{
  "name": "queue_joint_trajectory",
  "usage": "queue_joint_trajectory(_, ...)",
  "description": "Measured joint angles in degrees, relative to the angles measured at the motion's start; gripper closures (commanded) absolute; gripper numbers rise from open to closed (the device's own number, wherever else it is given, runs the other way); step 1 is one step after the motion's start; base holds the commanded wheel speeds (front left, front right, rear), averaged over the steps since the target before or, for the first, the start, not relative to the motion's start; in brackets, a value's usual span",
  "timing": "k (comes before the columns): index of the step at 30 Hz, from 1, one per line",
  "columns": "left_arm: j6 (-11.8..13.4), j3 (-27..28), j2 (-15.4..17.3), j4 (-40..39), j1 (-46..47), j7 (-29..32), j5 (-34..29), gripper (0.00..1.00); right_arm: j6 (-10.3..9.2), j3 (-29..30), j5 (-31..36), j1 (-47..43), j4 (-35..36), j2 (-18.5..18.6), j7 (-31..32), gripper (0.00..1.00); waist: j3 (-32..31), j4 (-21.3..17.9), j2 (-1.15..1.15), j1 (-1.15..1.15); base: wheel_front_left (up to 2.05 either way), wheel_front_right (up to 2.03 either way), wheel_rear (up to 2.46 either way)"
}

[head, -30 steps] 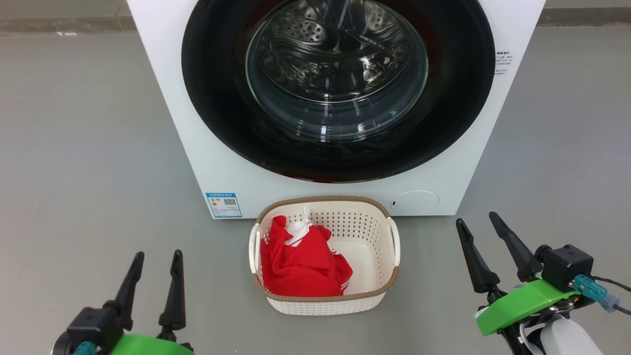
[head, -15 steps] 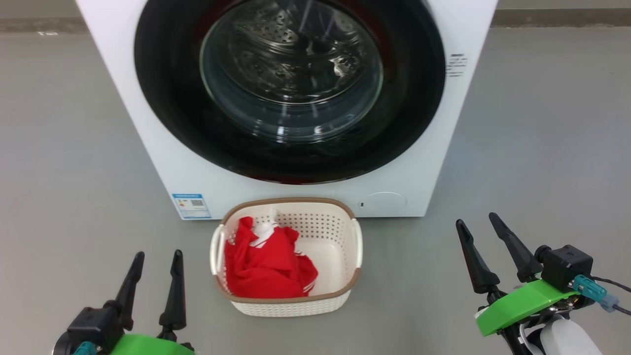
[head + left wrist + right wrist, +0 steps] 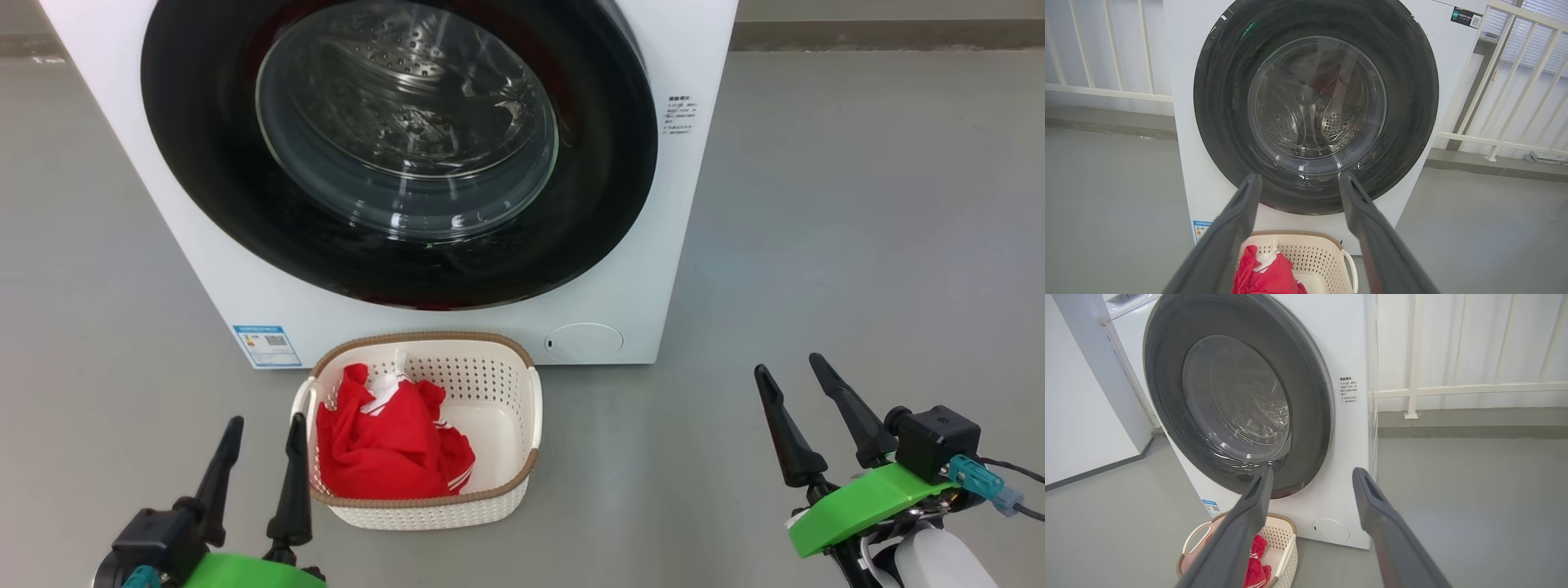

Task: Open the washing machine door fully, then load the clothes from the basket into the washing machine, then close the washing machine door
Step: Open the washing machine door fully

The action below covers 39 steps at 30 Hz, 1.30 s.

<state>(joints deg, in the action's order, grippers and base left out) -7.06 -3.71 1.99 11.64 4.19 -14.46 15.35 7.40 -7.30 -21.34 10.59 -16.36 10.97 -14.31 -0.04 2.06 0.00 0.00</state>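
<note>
The white washing machine [image 3: 629, 261] stands ahead with its glossy black washing machine door [image 3: 204, 180] lying flat against the front; the steel drum shows through the glass bowl. The cream basket [image 3: 424, 336] sits on the floor just before it, and the red clothes [image 3: 384, 449] with white stripes are heaped in its left half. My left gripper [image 3: 267, 419] is open and empty, close to the basket's left end. My right gripper [image 3: 789, 363] is open and empty, well right of the basket. The left wrist view faces the door [image 3: 1216, 102] and basket [image 3: 1310, 253]; the right wrist view shows the door [image 3: 1167, 396] at an angle.
A blue energy sticker [image 3: 266, 345] and a round filter cap [image 3: 584, 341] mark the machine's lower front. White railings [image 3: 1106, 92] run behind the machine on both sides, and a white panel [image 3: 1077, 396] stands to its left. Grey floor [image 3: 857, 245] spreads to the right.
The head view has swung to the right, so the machine and basket now sit further left in the picture. Both grippers keep their places in the view, still open.
</note>
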Motion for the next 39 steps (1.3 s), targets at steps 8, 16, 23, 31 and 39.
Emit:
queue_joint_trajectory(8, 0.0, 0.0, 0.0, 0.0, 0.0, 0.0, 0.0, 0.00, 0.00, -0.6, 0.0, 0.0, -0.1, 0.0, 0.0, 0.00, -0.4, -0.1, 0.00, 0.00, 0.01, 0.01, -0.01)
queue_joint_trajectory(16, 0.0, 0.0, 0.0, 0.0, 0.0, 0.0, 0.0, 0.00, 0.00, -0.6, 0.0, 0.0, -0.1, 0.0, 0.0, 0.00, -0.3, -0.1, 0.00, 0.00, 0.00, 0.00, 0.00)
queue_joint_trajectory(23, 0.0, 0.0, 0.0, 0.0, 0.0, 0.0, 0.0, 0.00, 0.00, -0.6, 0.0, 0.0, -0.1, 0.0, 0.0, 0.00, -0.2, 0.0, 0.00, 0.00, 0.00, 0.00, 0.00)
queue_joint_trajectory(31, 0.3, 0.0, 0.0, 0.1, 0.0, 0.0, 0.0, 0.00, 0.00, -0.6, 0.0, 0.0, -0.1, 0.0, 0.0, 0.00, -0.2, 0.0, 0.00, 0.00, 0.00, 0.00, 0.00)
queue_joint_trajectory(39, 0.3, 0.0, 0.0, 0.1, 0.0, 0.0, 0.0, 0.00, 0.00, -0.5, 0.0, 0.0, -0.1, 0.0, 0.0, 0.00, 0.1, 0.0, 0.00, 0.00, 0.00, 0.00, 0.00)
